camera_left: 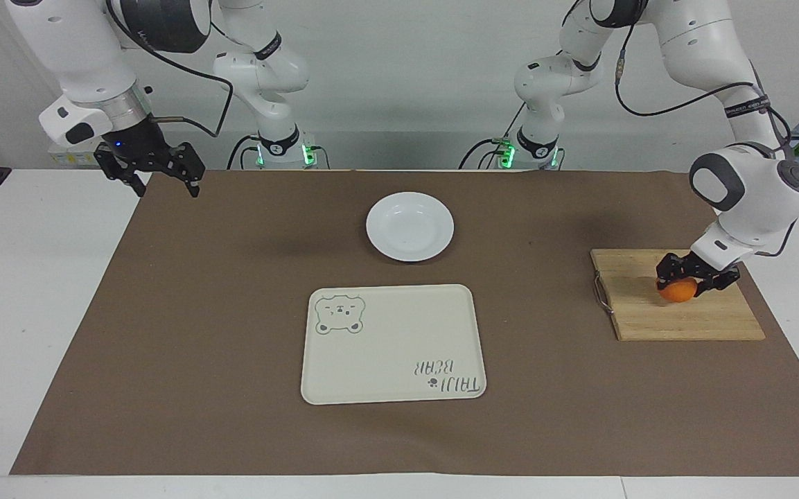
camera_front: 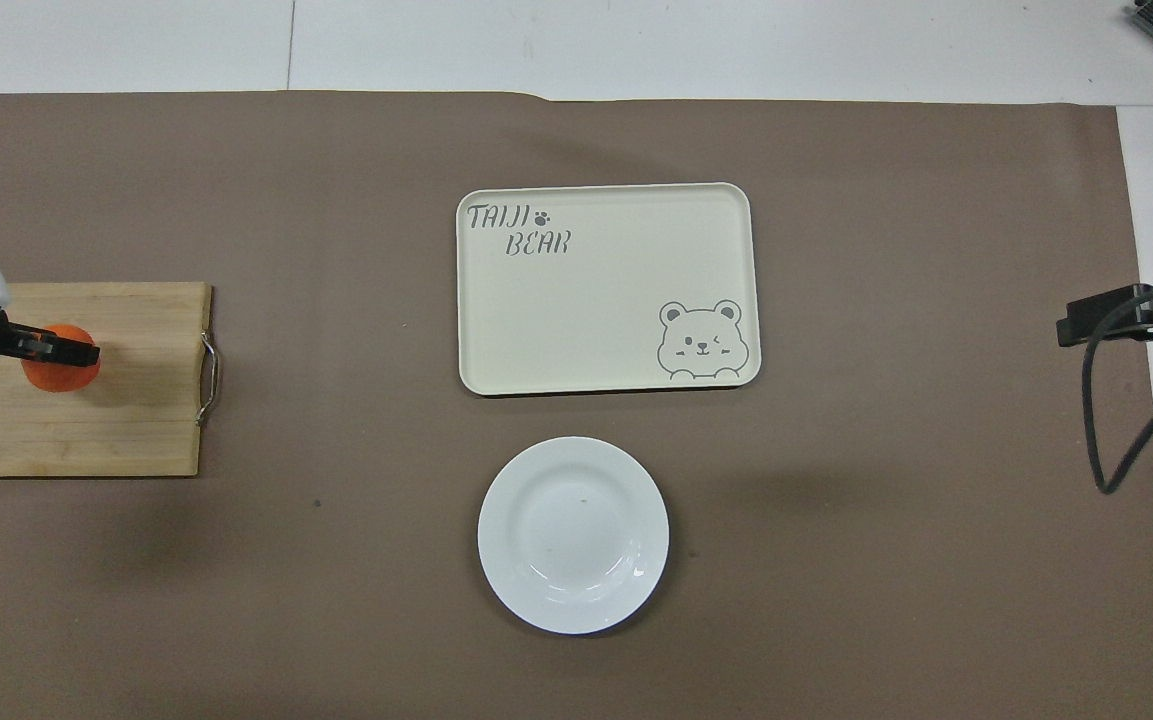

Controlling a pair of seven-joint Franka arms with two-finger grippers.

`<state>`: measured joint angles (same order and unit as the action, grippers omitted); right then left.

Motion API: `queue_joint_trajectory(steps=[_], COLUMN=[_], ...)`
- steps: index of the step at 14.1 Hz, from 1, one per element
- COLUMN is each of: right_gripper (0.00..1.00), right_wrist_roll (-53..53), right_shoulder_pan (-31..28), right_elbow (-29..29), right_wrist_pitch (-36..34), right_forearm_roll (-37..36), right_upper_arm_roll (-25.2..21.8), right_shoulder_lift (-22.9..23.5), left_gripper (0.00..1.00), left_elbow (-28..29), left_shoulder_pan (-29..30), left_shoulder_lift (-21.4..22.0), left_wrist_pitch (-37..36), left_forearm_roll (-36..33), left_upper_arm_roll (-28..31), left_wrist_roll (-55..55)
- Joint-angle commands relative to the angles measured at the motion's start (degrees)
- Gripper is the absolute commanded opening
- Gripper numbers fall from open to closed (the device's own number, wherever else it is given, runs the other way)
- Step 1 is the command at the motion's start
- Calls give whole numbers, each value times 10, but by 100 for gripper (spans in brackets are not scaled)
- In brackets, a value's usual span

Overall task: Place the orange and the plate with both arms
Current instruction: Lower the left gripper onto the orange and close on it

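The small orange point(camera_left: 677, 292) point(camera_front: 58, 361) is just above the wooden cutting board point(camera_left: 690, 320) point(camera_front: 116, 420) at the left arm's end of the table, with my left gripper point(camera_left: 694, 277) point(camera_front: 51, 350) shut on it from above. The white plate point(camera_left: 409, 226) point(camera_front: 573, 534) lies on the brown mat at the table's middle, nearer to the robots than the cream tray. My right gripper point(camera_left: 163, 181) hangs open and waits above the mat's edge at the right arm's end; in the overhead view only part of it point(camera_front: 1106, 314) shows.
A cream rectangular tray point(camera_left: 393, 344) point(camera_front: 606, 288) with a bear drawing lies farther from the robots than the plate. The cutting board has a metal handle point(camera_left: 601, 294) point(camera_front: 208, 378) on the side toward the tray. A brown mat point(camera_left: 233, 312) covers most of the table.
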<state>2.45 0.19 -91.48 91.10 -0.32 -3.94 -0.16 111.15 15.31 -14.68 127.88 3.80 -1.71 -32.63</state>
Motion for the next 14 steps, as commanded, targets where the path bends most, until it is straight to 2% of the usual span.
queue_joint_trajectory(steps=[1, 7, 10, 14], right_gripper=[100, 100, 100, 100], right_wrist_roll=[-10, -10, -10, -10], right_shoulder_pan=[-3, -3, -3, -3], right_elbow=[-5, -5, -5, -5], right_wrist_pitch=[2, 2, 2, 2], right_forearm_roll=[6, 6, 6, 6], right_upper_arm_roll=[2, 2, 2, 2], right_shoulder_lift=[-4, -4, -4, -4], left_gripper=[0, 0, 0, 0], left_elbow=[-2, -15, -7, -6], left_shoulder_pan=[-5, -7, -47, -142], left_shoulder_lift=[10, 27, 61, 90], left_wrist_pitch=[5, 1, -35, -120], left_forearm_roll=[6, 6, 7, 6], left_upper_arm_roll=[2, -5, -4, -4], left_wrist_roll=[5, 6, 29, 123])
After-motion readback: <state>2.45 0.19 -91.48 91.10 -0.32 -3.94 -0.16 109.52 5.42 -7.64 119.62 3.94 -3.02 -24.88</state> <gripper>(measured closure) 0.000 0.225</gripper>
